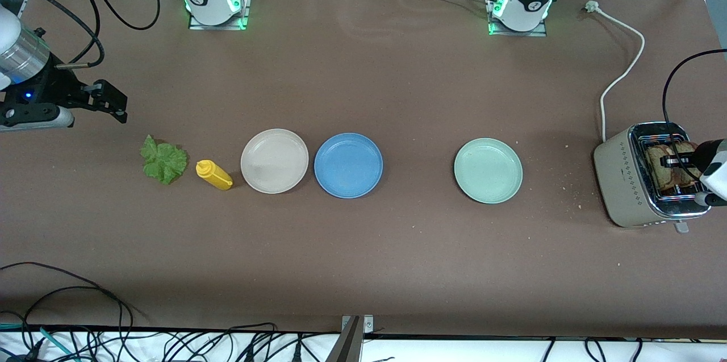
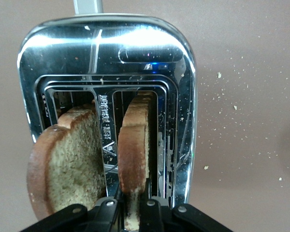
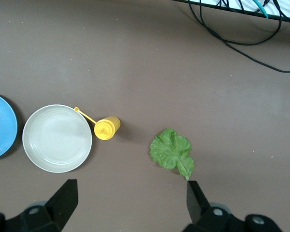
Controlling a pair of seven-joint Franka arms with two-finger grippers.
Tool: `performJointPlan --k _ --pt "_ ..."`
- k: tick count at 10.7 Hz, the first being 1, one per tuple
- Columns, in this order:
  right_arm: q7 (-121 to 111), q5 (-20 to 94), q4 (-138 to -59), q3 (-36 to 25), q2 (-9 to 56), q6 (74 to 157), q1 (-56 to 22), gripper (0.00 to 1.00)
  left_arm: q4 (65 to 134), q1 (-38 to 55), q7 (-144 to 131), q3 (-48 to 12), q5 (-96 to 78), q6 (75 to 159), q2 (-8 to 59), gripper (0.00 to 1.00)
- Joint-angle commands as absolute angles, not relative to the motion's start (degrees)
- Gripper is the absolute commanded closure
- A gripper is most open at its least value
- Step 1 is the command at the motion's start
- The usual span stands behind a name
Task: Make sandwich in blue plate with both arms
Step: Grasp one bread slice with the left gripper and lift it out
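Observation:
The blue plate (image 1: 348,165) lies empty mid-table, between a beige plate (image 1: 274,161) and a mint-green plate (image 1: 488,170). Two brown bread slices stand in the toaster (image 1: 630,180) at the left arm's end. My left gripper (image 1: 677,161) is over the toaster, shut on the top edge of one slice (image 2: 134,150) that stands in its slot; its own point in the left wrist view is (image 2: 133,209). The other slice (image 2: 70,164) leans in the neighbouring slot. The lettuce leaf (image 1: 163,162) lies flat near the right arm's end. My right gripper (image 1: 108,102) hangs open and empty over bare table beside the lettuce (image 3: 173,152); it shows in the right wrist view (image 3: 130,195).
A yellow squeeze bottle (image 1: 214,174) lies on its side between the lettuce and the beige plate. The toaster's white cord (image 1: 622,75) runs toward the left arm's base. Crumbs dot the table around the toaster. Cables hang past the table's near edge.

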State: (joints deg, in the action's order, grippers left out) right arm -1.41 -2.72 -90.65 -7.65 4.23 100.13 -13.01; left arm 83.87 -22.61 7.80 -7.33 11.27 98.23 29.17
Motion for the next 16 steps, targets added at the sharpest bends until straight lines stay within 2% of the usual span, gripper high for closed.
performJointPlan --k 1,6,9,12,14,16 --pt "-0.88 -2.72 -88.68 -7.65 5.19 99.49 -12.92 0.00 83.23 -22.76 8.17 -7.65 13.10 97.56 29.18 1.00" --pt "-0.88 -2.72 -88.68 -7.65 5.19 99.58 -12.92 0.00 76.12 -22.33 9.83 -8.35 12.92 88.53 28.30 1.00" --pt "-0.88 -2.72 -88.68 -7.65 5.19 99.49 -12.92 0.00 75.32 -22.15 10.81 -8.87 11.87 83.69 24.71 1.00" --pt "-0.88 -2.72 -88.68 -7.65 5.19 99.49 -12.92 0.00 71.55 -22.06 9.94 -12.90 11.69 72.45 23.56 1.00" --pt "-0.88 -2.72 -88.68 -7.65 5.19 99.49 -12.92 0.00 71.54 -22.15 2.16 -18.25 10.12 70.49 22.85 1.00" --pt "-0.88 -2.72 -88.68 -7.65 5.19 99.58 -12.92 0.00 71.63 -22.15 -9.43 -21.08 1.89 70.31 22.76 1.00"
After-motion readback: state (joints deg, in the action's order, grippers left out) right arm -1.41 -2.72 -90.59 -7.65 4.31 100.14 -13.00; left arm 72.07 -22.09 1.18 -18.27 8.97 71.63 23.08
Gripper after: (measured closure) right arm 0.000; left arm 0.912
